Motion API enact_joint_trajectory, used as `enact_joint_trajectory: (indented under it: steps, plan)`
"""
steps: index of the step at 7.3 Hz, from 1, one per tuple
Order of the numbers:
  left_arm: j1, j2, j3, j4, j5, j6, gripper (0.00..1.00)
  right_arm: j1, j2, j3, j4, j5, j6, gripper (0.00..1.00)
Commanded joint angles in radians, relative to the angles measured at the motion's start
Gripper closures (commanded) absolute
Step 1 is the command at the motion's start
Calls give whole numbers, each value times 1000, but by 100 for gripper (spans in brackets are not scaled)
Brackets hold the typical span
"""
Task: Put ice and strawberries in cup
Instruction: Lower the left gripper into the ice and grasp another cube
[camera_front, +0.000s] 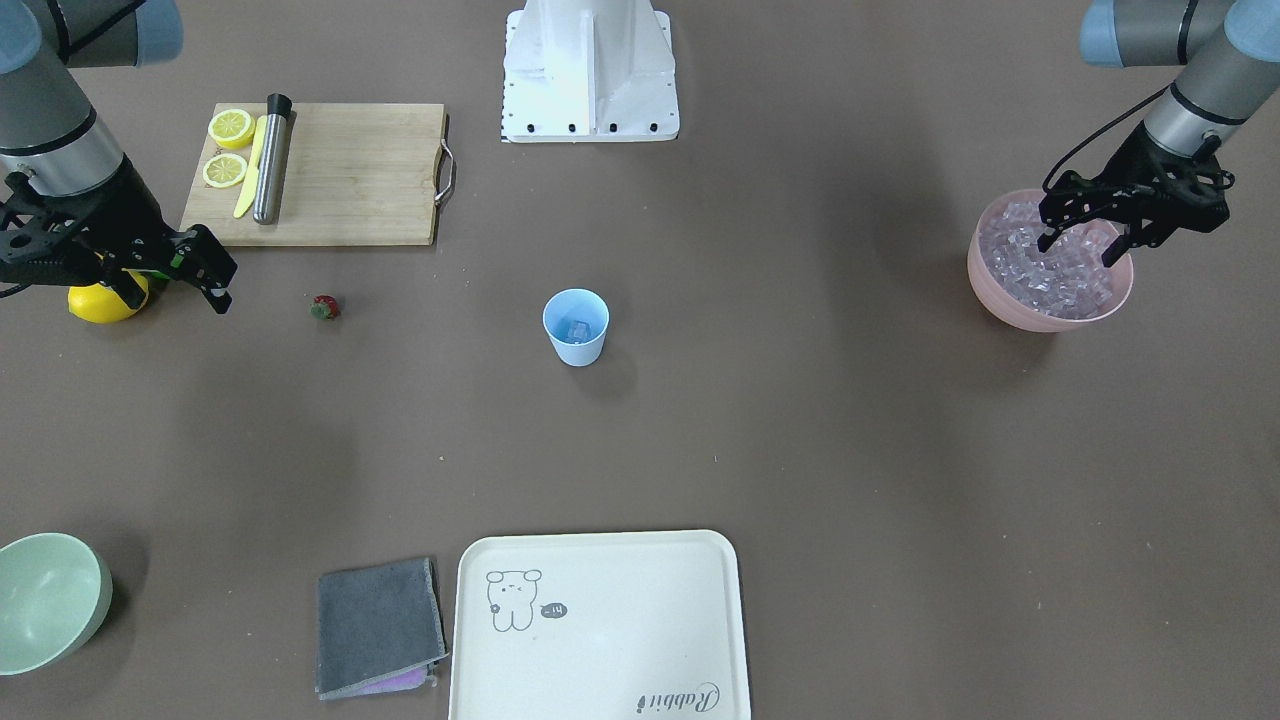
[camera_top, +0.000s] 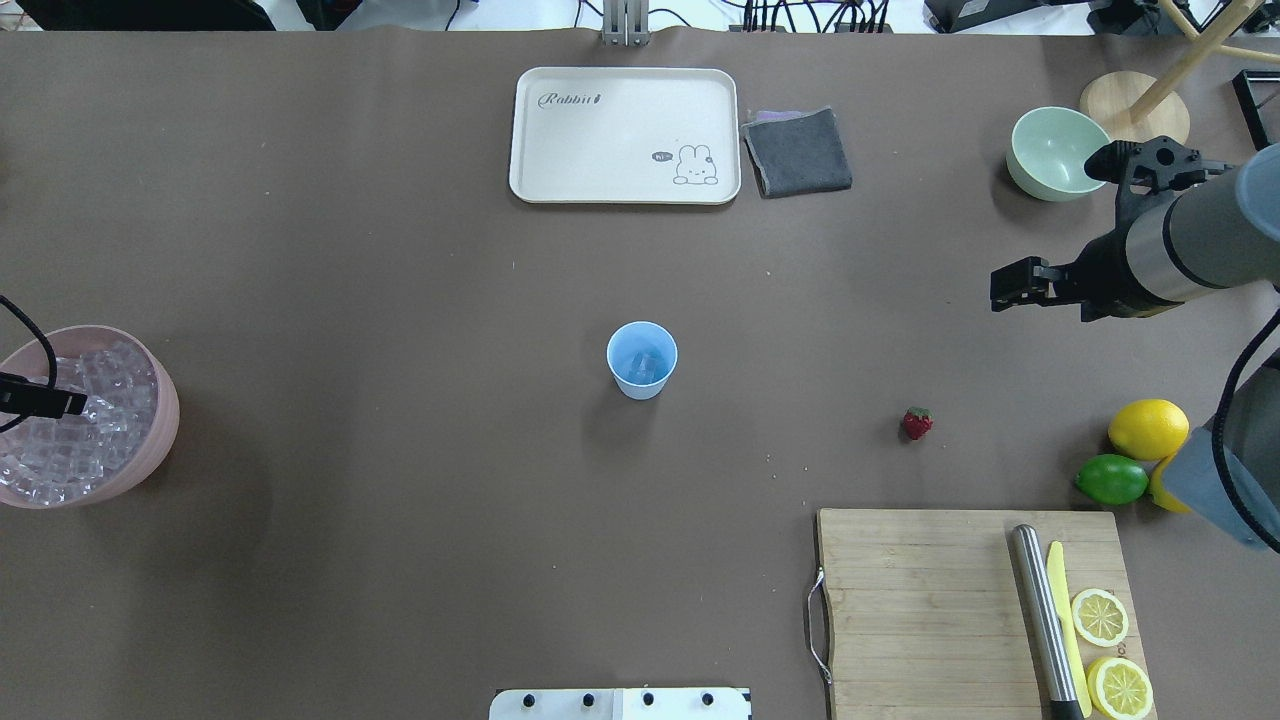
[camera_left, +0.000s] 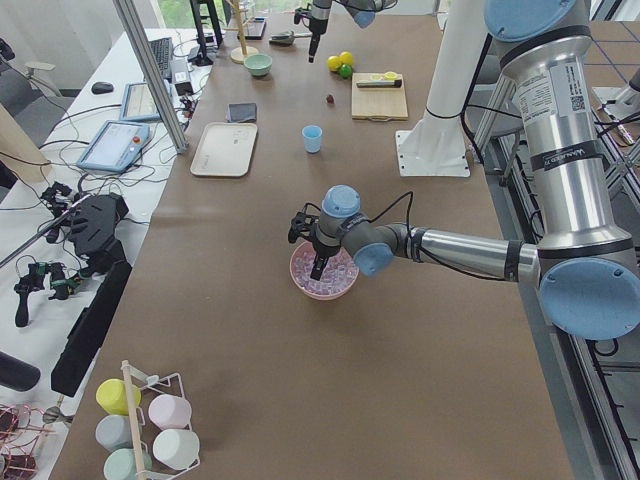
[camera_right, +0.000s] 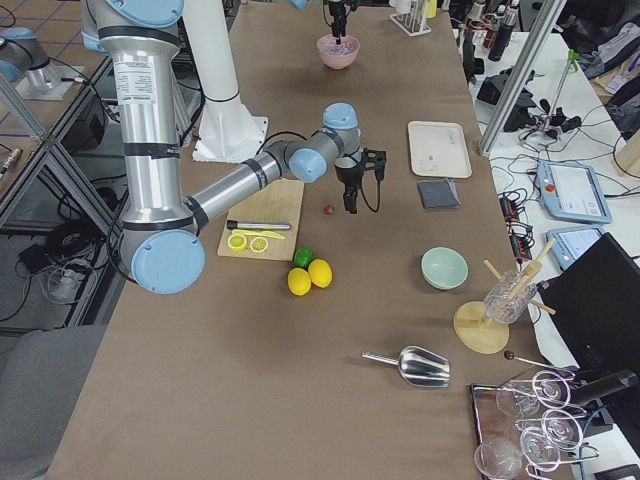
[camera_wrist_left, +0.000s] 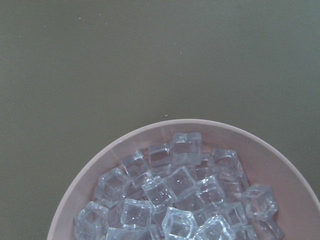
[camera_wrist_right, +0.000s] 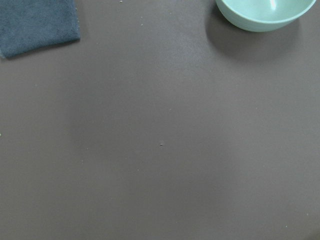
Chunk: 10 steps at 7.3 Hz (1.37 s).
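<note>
Cup (camera_front: 575, 327) has open tabletop (camera_front: 800, 420) all round; strawberry (camera_front: 325, 307) lies well apart from it, toward the spread right gripper (camera_front: 175, 295). Left gripper (camera_front: 1078, 245), also spread, hangs over ice (camera_front: 1060, 282) heaped in a pink bowl (camera_front: 1030, 318) on the cup's opposite side.

The ice (camera_wrist_left: 175, 195), many small clear glassy cubes, is lying heaped in a pink bowl (camera_top: 165, 430) to the cup's left, filling it almost to the rim. The cup (camera_top: 640, 390), light blue and handleless, is standing upright in the middle, well apart from the bowl, with at least one clear cube sitting inside. The strawberry (camera_top: 917, 423), tiny and red with a green cap, is lying to the cup's right, slightly nearer the robot and well apart from it.
</note>
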Motion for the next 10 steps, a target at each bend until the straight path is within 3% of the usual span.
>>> enact_joint_trajectory:
  steps: [1, 5, 10]
  plan:
    - [19, 1, -2, -9, 0, -5, 23, -1, 0, 0, 0, 0, 0, 0]
    - [112, 16, -2, -25, 60, -62, 23, -1, 0, -2, 0, 0, 0, 0]
    - [160, 45, 2, -62, 66, -64, 34, -1, -2, -1, 0, 0, 0, 0]
